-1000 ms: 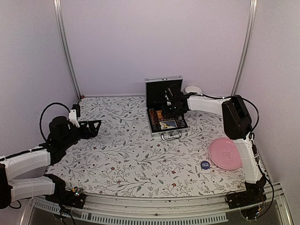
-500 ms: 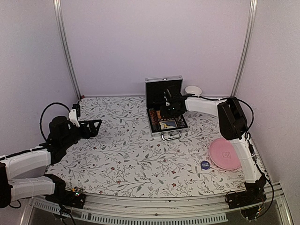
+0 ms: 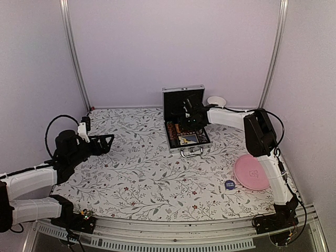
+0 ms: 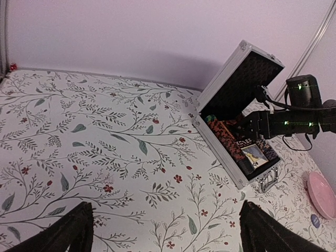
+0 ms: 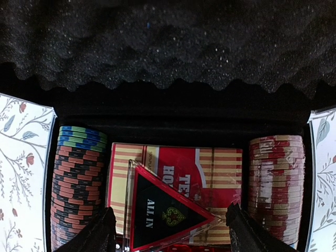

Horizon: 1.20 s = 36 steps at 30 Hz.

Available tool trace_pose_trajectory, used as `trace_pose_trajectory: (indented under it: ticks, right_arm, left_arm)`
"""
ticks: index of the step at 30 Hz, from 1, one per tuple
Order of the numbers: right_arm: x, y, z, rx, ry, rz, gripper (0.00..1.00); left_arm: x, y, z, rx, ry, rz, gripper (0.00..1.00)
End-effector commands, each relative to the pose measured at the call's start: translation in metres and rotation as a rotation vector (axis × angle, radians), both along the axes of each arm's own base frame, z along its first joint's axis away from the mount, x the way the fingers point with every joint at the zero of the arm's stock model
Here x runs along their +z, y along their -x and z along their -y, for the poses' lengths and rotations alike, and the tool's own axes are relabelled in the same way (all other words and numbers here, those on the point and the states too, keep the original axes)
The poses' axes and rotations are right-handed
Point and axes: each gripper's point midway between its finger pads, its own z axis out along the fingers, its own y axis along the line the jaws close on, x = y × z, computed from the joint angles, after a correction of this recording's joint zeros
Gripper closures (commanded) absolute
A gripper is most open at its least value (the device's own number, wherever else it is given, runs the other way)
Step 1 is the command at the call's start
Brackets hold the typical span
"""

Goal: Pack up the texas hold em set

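The silver case (image 3: pixel 176 105) stands open at the back centre, lid upright. It also shows in the left wrist view (image 4: pixel 218 152). My right gripper (image 3: pixel 190 118) hovers over its tray, open. In the right wrist view the gripper (image 5: pixel 170 231) straddles a black "ALL IN" triangle (image 5: pixel 163 215), which lies on a red card deck (image 5: pixel 215 163). Chip stacks sit to the left (image 5: pixel 79 184) and right (image 5: pixel 275 184) of the deck. A blue disc (image 3: pixel 229 184) lies on the table at the front right. My left gripper (image 3: pixel 105 143) is open and empty at the left, also in its wrist view (image 4: pixel 163 231).
A pink plate (image 3: pixel 253 171) lies at the right beside the blue disc. A white bowl (image 3: pixel 216 100) stands behind the case at the back right. The floral cloth (image 3: pixel 142 168) covers the table. Walls and metal posts close in the back and sides.
My right gripper has shifted slightly back and left over the case tray. The left arm has not moved.
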Motion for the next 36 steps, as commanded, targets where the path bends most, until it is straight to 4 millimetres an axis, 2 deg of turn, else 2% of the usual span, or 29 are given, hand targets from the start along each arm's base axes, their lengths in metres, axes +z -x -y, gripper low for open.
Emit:
trace_pose_trajectory:
  ticks: [1,4,8,9,11,15,16,17,21,25,28,30,36]
  right_arm:
    - [0.011,-0.008,-0.002,0.009,-0.001,0.036,0.27]
    - [0.027,-0.006,-0.007,0.039,-0.032,0.045,0.27]
    - [0.062,0.005,-0.018,0.108,-0.103,0.056,0.26]
    - [0.090,0.008,-0.017,0.118,-0.129,0.089,0.25]
    - [0.115,0.016,-0.012,0.131,-0.141,0.117,0.24]
    - [0.158,0.047,0.004,0.168,-0.170,0.175,0.23]
    - [0.164,0.057,0.010,0.176,-0.175,0.181,0.22]
    - [0.159,0.070,0.019,0.182,-0.164,0.167,0.22]
    - [0.168,0.115,0.055,0.175,-0.129,0.154,0.22]
    - [0.150,0.163,0.094,0.118,-0.093,0.065,0.21]
    - [0.119,0.201,0.118,0.060,-0.060,-0.050,0.21]
    - [0.098,0.226,0.128,0.032,-0.049,-0.130,0.22]
    - [0.036,0.292,0.152,-0.126,-0.059,-0.389,0.26]
  left_arm:
    - [0.009,-0.003,-0.001,0.003,0.014,0.025,0.03]
    - [0.008,-0.003,-0.001,0.004,0.005,0.027,0.03]
    - [0.005,-0.003,-0.003,0.005,-0.037,0.022,0.03]
    - [0.003,-0.003,-0.004,0.008,-0.047,0.020,0.03]
    - [0.003,-0.002,-0.005,0.007,-0.060,0.025,0.03]
    - [0.007,-0.004,-0.003,-0.004,-0.068,0.036,0.03]
    - [0.010,-0.005,-0.002,-0.007,-0.069,0.045,0.03]
    - [0.013,-0.006,-0.002,-0.008,-0.069,0.056,0.03]
    - [0.018,-0.010,-0.007,0.020,-0.086,0.109,0.03]
    - [0.026,-0.014,-0.010,0.043,-0.113,0.193,0.03]
    - [0.035,-0.018,-0.013,0.065,-0.135,0.248,0.03]
    - [0.040,-0.018,-0.017,0.091,-0.131,0.279,0.03]
    - [0.023,-0.010,-0.028,0.136,-0.140,0.282,0.03]
